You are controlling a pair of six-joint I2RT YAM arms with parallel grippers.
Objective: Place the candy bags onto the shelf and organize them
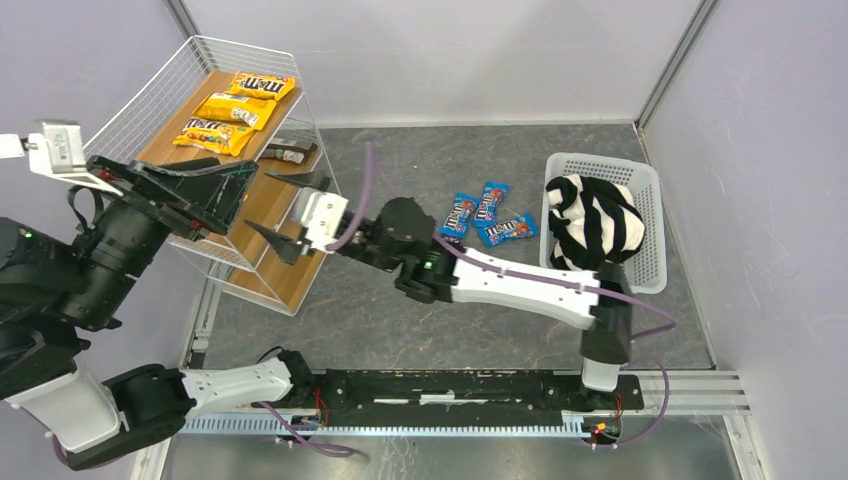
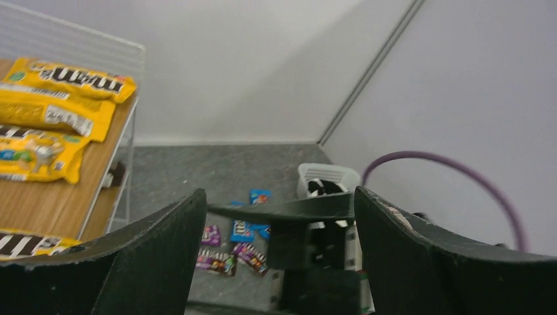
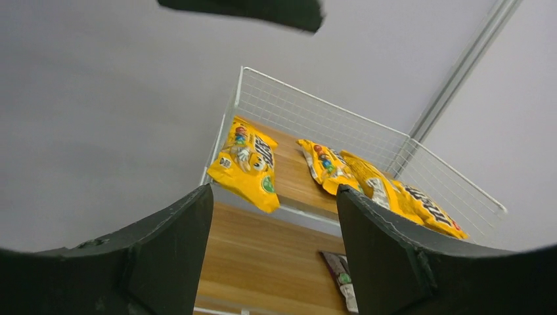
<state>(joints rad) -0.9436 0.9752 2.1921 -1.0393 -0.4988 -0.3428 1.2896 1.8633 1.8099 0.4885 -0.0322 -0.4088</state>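
- Currently the right gripper [image 1: 280, 208] stands with its jaws spread wide and nothing between them. It sits left of centre in the top view, pointing at the shelf [image 1: 160, 95].
- Its wrist view looks up between its two dark fingers [image 3: 164, 256] at the shelf boards. No bag touches either finger.
- Just beyond those fingers, a dark bag [image 3: 340, 275] lies flat on the middle board, at the lower centre of the right wrist view.
- Above that, the yellow bags [image 3: 248, 164] lie in a row on the top board, running from centre to right. The leftmost one overhangs the board's front edge.
- Similarly, the left gripper [image 1: 225, 195] is spread and empty. It is at the left of the top view, over the near end of the shelf, close to the right gripper but apart from it.
- In the left wrist view the yellow bags fill the upper left, on the wood of the top board.
- Three blue bags [image 1: 485, 213] lie close together on the table [image 1: 350, 310], right of centre in the top view, just left of the basket [image 1: 650, 165].
- Several purple bags [image 2: 217, 261] lie on the table near the blue ones, at the lower centre of the left wrist view.
- At the right of the top view, the basket holds a striped cloth [image 1: 595, 220].
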